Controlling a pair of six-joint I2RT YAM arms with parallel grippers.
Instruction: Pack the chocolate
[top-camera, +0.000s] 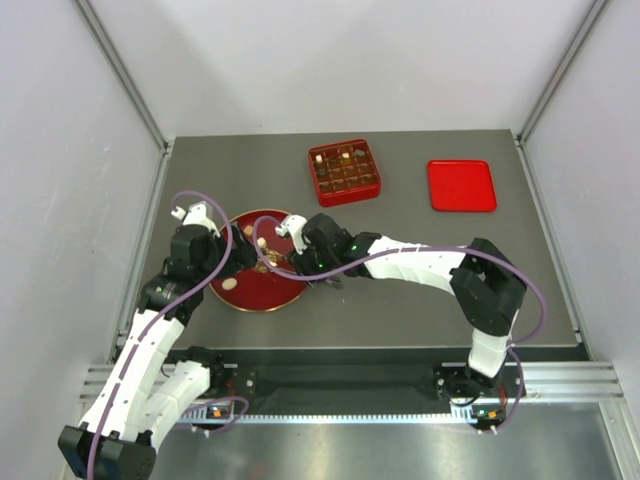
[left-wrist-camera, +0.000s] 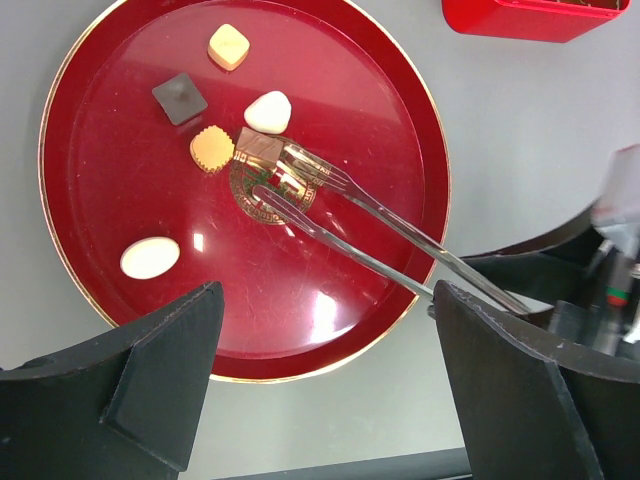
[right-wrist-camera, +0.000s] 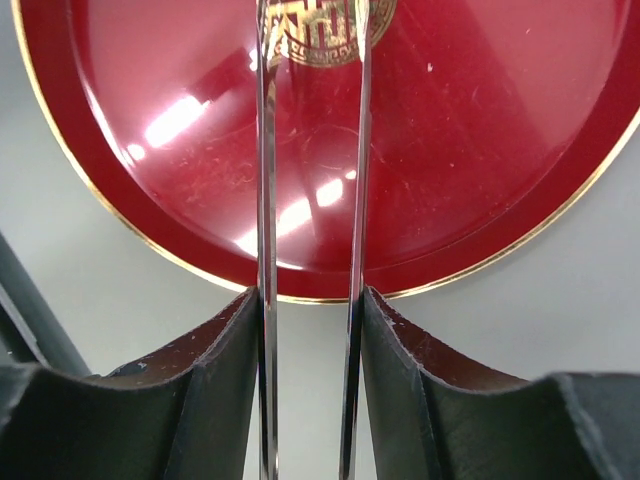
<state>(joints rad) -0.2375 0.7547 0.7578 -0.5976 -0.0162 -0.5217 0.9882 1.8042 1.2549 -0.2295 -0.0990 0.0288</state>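
Observation:
Several chocolates lie on the round red plate (left-wrist-camera: 120, 200): a tan square (left-wrist-camera: 228, 46), a dark square (left-wrist-camera: 180, 98), a white piece (left-wrist-camera: 268, 111), a tan fluted round (left-wrist-camera: 211, 148), a white oval (left-wrist-camera: 150, 257) and a brown block (left-wrist-camera: 258, 148). My right gripper (right-wrist-camera: 310, 300) is shut on metal tongs (right-wrist-camera: 265, 200). The tongs (left-wrist-camera: 380, 225) reach over the plate's middle with their arms apart. One tip touches the brown block. My left gripper (left-wrist-camera: 328, 335) is open and empty above the plate's left side.
A red compartment box (top-camera: 344, 170) holding several chocolates stands at the back centre. Its flat red lid (top-camera: 461, 185) lies to its right. The plate (top-camera: 250, 306) sits left of centre, with both grippers, the left (top-camera: 205, 228) and the right (top-camera: 305, 262), over it.

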